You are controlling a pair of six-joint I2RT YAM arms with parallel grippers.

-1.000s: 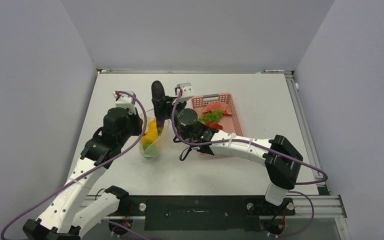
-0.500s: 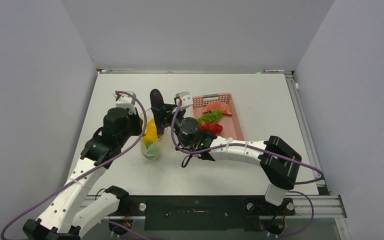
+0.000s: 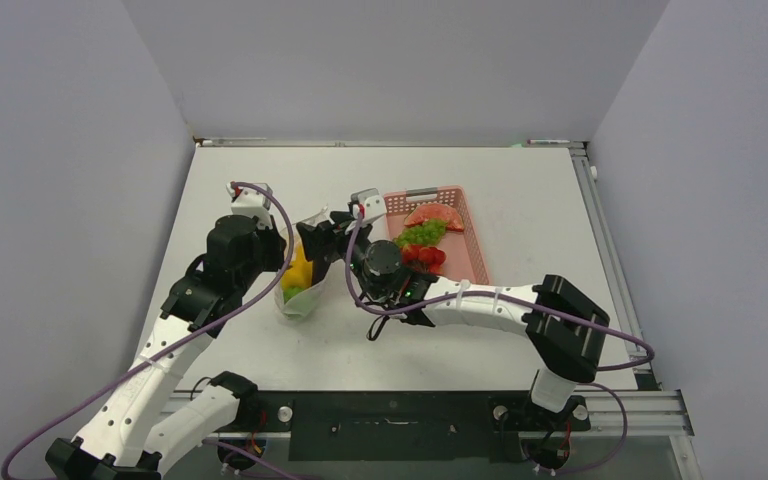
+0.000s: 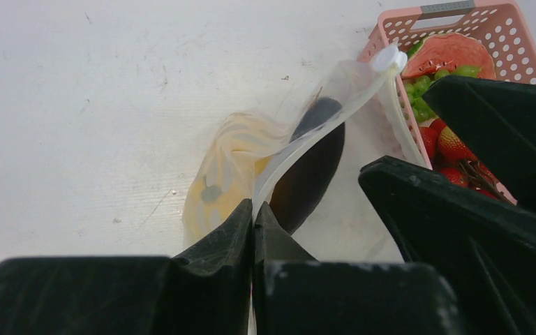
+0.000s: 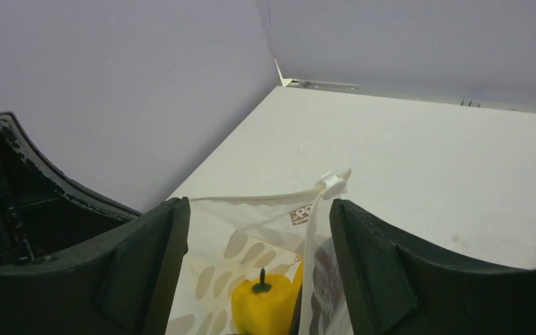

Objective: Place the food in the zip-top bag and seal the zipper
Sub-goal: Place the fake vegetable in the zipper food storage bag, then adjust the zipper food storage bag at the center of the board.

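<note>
While left tool (image 4: 253, 213) clenches zip-top bag (image 4: 229, 150) rim, right tool (image 5: 255, 227) released above it, eggplant (image 4: 313, 176) inside.

White table carrying a bag and a basket.
The table (image 3: 540, 200) is matte white and finely scuffed. Two things rest on it. The clear zip-top bag (image 3: 300, 298) has its lower end on the surface, just below and to the near side of the left gripper (image 3: 286, 263), and just left of the right gripper (image 3: 322, 238). The pink basket (image 3: 476, 250) sits flat on the table just right of the right gripper, on its far side from the bag.
</note>
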